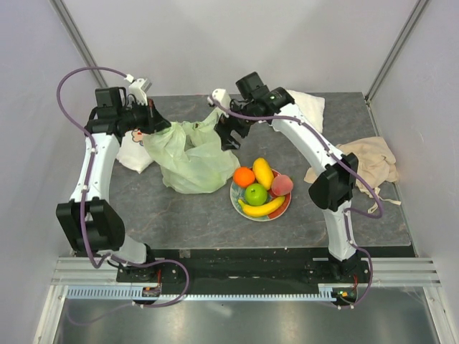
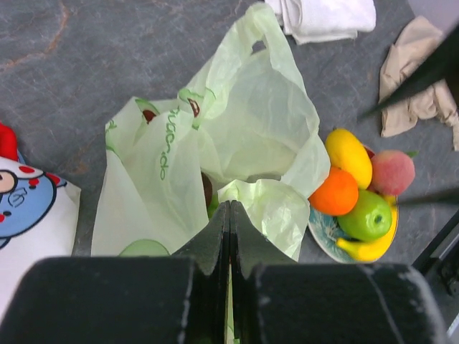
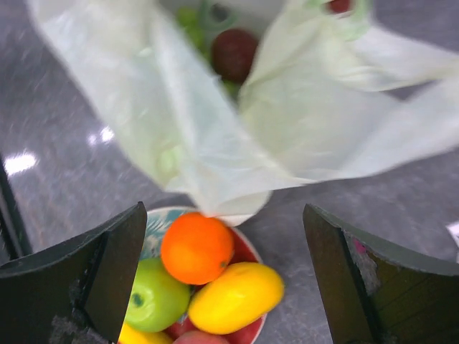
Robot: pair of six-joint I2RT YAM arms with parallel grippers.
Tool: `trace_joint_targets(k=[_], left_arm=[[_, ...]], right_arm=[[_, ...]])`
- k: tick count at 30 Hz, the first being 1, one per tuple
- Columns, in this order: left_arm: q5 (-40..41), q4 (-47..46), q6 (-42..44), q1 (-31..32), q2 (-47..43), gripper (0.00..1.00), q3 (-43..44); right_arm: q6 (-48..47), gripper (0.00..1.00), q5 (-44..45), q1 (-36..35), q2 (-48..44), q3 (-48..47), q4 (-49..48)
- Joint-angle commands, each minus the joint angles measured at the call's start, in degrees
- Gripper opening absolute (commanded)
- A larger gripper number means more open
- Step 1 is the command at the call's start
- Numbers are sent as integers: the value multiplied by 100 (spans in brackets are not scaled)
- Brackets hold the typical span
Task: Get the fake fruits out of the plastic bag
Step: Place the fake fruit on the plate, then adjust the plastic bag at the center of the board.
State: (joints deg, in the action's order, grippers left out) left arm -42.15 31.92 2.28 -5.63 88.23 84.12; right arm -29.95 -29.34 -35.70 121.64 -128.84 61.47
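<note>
Right now the left gripper (image 2: 229, 215) has its fingers pressed flat together with a fold of the plastic bag (image 1: 192, 161) pinched between them. It holds up the bag's left side, while the rest of the bag slumps on the grey table (image 1: 179, 222). The right gripper (image 3: 224, 215) hangs with its jaws spread wide and nothing between them. It is above the spot where the bag's lower edge meets the plate (image 2: 320, 235).

The bag's mouth gapes toward the right wrist camera. A dark plum (image 3: 233, 51) sits inside, with something green and blurred beside it. The crinkled film drapes in front of both, and its loose edge hangs over the plate's far-left rim.

The plate lies just right of the bag and carries an orange (image 3: 196, 247), a green apple (image 3: 156, 294), a long yellow fruit (image 3: 235, 296), a banana (image 1: 262, 208) and a peach (image 1: 282, 185). All five are packed close together.

A white item with a blue and red cartoon print lies to the left of the bag, under the left arm. A white towel (image 2: 326, 16) sits at the far edge behind the right arm. A crumpled beige cloth (image 1: 369, 161) lies well right of the plate.
</note>
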Motion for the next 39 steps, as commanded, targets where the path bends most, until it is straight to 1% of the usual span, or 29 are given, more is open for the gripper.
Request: trace_joint_targets(k=[1, 2, 3, 5, 7, 12, 15, 18, 19, 20, 23, 24, 25, 27, 28, 29, 31, 32, 33, 34, 35, 36, 38, 39], left_arm=[[-21, 577, 984, 9, -613, 2, -220], [-4, 665, 1185, 18, -666, 2, -264], [-4, 849, 1291, 9, -779, 2, -282], [49, 991, 1528, 18, -885, 2, -343], [84, 1149, 1652, 9, -1000, 2, -378], [111, 1404, 1819, 18, -1088, 2, -387], [128, 1492, 1811, 18, -1114, 2, -352], [154, 1545, 1828, 27, -1097, 2, -352], [155, 1563, 1837, 27, -1071, 2, -352], [163, 1571, 1837, 27, -1044, 2, -361], [155, 1571, 1837, 36, -913, 2, -335], [146, 1571, 1828, 70, -869, 2, -317], [146, 1563, 1846, 79, -825, 2, -265], [146, 1563, 1872, 97, -624, 1, -194], [154, 1563, 1872, 106, -509, 2, -46], [189, 1563, 1829, 114, -395, 2, 60], [268, 1554, 1549, 115, 114, 2, 621], [260, 1536, 1408, 141, 316, 2, 893], [225, 1554, 1137, 150, 831, 2, 1583], [155, 1563, 986, 150, 1063, 2, 2008], [111, 1554, 854, 202, 1335, 2, 2456], [85, 1597, 748, 237, 1755, 2, 3435], [137, 1668, 668, 395, 2145, 2, 4442], [189, 1651, 633, 431, 2268, 2, 5282]], right_arm=[[1149, 98, 734, 125, -1, -563, -1013], [1219, 98, 1250, 134, -18, -538, -1458], [1403, 98, 1456, 177, -53, -268, -1715], [1518, 98, 1554, 230, -88, 15, -2320], [1772, 98, 1624, 248, 8, 183, -2578], [2458, 98, 1476, 239, 807, -124, -2816], [2661, 98, 1633, 222, 1124, -185, -3088], [2627, 98, 2107, 222, 1449, -677, -3229], [2565, 97, 2430, 230, 1511, -800, -3325], [2513, 95, 2573, 222, 1607, -966, -3404], [2416, 78, 2539, 318, 1748, -1152, -3642], [2363, 62, 2408, 379, 1792, -1170, -3677], [2319, 54, 2311, 415, 1827, -1179, -3712], [2205, 42, 2310, 467, 1942, -1249, -3713], [2161, 39, 2310, 485, 1977, -1301, -3713], [2126, 32, 2397, 546, 2029, -1459, -3739], [2108, 28, 2547, 643, 2030, -1739, -3958], [2099, 24, 2643, 739, 2021, -1846, -4054], [2099, 21, 2653, 801, 1943, -1925, -4325], [2125, 18, 2662, 880, 1855, -1891, -4545], [2169, 8, 2784, 1029, 1750, -1795, -4809], [2213, 1, 2863, 1091, 1644, -1707, -5290], [2170, 0, 2899, 1223, 1389, -1618, -5645], [2135, 0, 3021, 1250, 1258, -1644, -5829]])
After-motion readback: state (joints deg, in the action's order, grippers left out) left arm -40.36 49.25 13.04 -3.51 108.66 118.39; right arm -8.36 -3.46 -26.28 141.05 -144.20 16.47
